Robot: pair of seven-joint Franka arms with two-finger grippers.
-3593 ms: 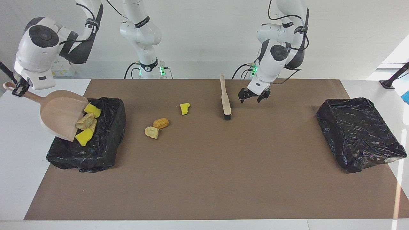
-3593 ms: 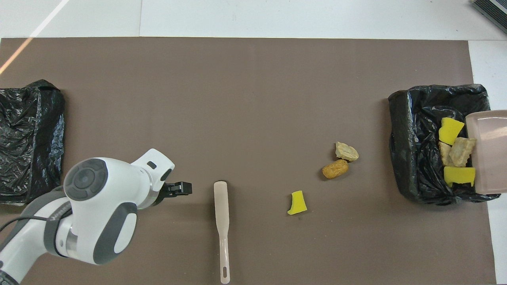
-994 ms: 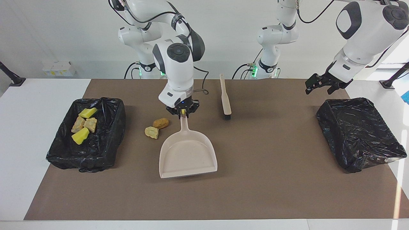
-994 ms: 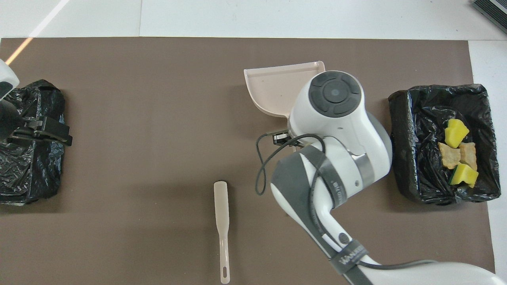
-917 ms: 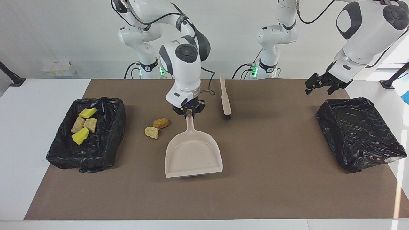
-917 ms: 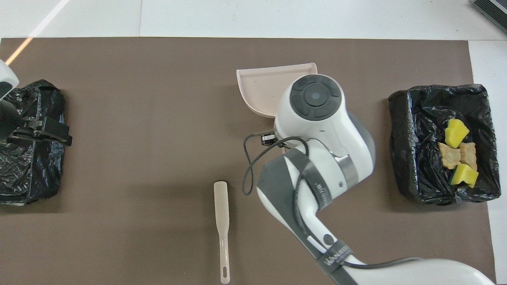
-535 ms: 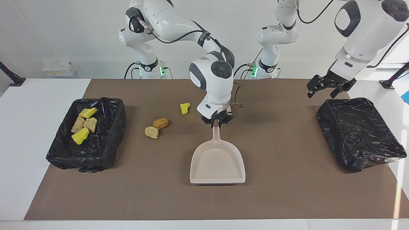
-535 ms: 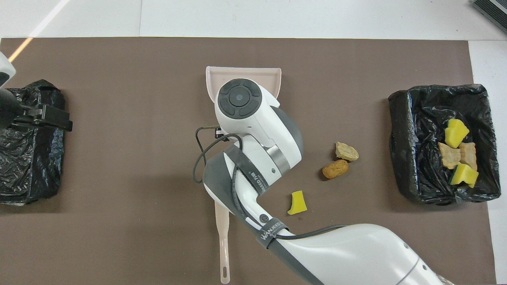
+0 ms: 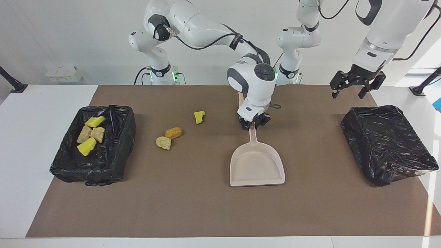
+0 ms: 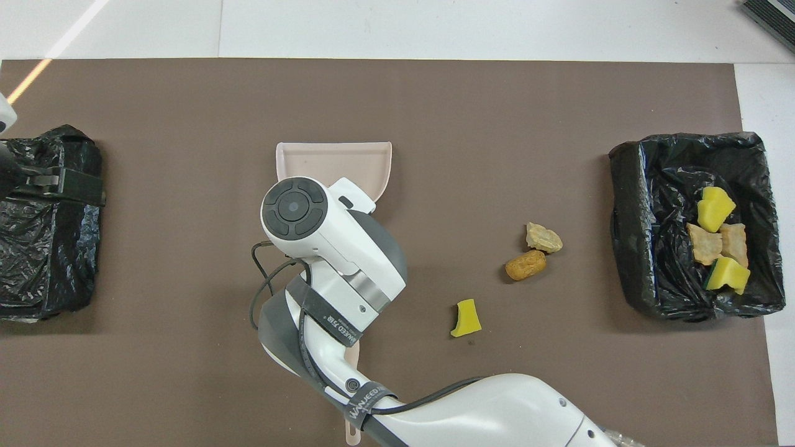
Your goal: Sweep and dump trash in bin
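Observation:
My right gripper is shut on the handle of the beige dustpan, whose mouth faces away from the robots, low at the mat's middle. The arm hides the gripper in the overhead view, where only the pan shows. Three bits of trash lie on the mat toward the right arm's end: a yellow sponge chunk, an orange-brown lump and a beige lump. The black-lined bin at that end holds several more pieces. My left gripper hangs open and empty over the mat's left-arm end.
A second black-lined bin stands at the left arm's end with nothing showing in it. The brush is mostly hidden by my right arm; only its handle end shows close to the robots.
My right arm has carried the dustpan sideways toward the left arm's end, uncovering the yellow chunk and covering the brush. The left gripper has shifted slightly above its bin.

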